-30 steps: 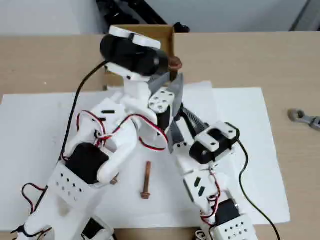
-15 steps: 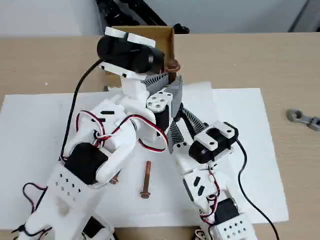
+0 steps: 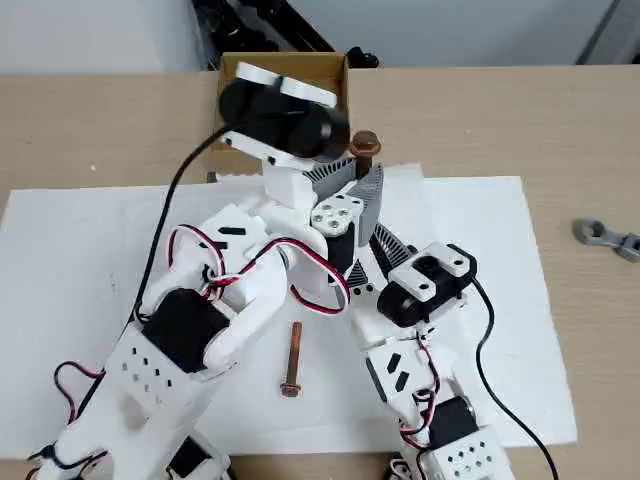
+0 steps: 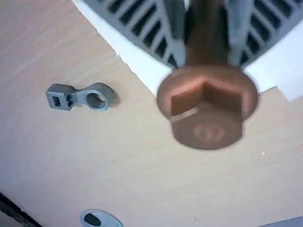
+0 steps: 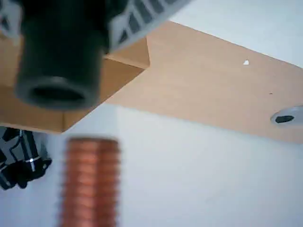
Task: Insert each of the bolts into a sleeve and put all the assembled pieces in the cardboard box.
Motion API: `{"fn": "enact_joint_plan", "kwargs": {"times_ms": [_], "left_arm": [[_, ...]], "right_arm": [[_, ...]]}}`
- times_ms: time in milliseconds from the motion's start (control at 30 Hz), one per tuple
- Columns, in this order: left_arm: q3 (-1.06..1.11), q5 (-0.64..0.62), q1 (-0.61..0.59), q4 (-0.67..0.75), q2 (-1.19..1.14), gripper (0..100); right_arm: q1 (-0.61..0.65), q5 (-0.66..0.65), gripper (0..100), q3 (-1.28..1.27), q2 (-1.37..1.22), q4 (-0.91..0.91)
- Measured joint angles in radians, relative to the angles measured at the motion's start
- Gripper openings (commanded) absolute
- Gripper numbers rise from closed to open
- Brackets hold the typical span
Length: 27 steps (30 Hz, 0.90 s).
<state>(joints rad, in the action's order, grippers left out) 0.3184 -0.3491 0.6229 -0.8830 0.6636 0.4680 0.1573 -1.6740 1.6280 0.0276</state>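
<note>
One bolt [image 4: 207, 106]: judged stiff, light; best taken at shank.
Left gripper [image 4: 204, 28]: clenched on it.
Right gripper [image 5: 71, 21]: sleeve [image 5: 59, 61] grasped.

A copper hex-head bolt [image 4: 207, 106], clamped by its shank in the left end effector [image 4: 207, 56], has its threaded tip just short of a black sleeve [image 5: 59, 52]. A second bolt [image 3: 292, 360] lies flat on the white sheet [image 3: 480, 250], well apart from the open cardboard box [image 3: 300, 66].
</note>
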Motion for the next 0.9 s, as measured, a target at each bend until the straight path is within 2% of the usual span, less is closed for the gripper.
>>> {"fn": "enact_joint_plan", "kwargs": {"times_ms": [567, 900], "left_arm": [[0.017, 0.037, -0.023, -0.002, 0.000, 0], [0.074, 0.038, -0.021, 0.068, 0.000, 0]], "right_arm": [[0.000, 0.000, 0.5, 0.000, 0.000, 0.000], [0.000, 0.000, 0.5, 0.000, 0.000, 0.000]]}}
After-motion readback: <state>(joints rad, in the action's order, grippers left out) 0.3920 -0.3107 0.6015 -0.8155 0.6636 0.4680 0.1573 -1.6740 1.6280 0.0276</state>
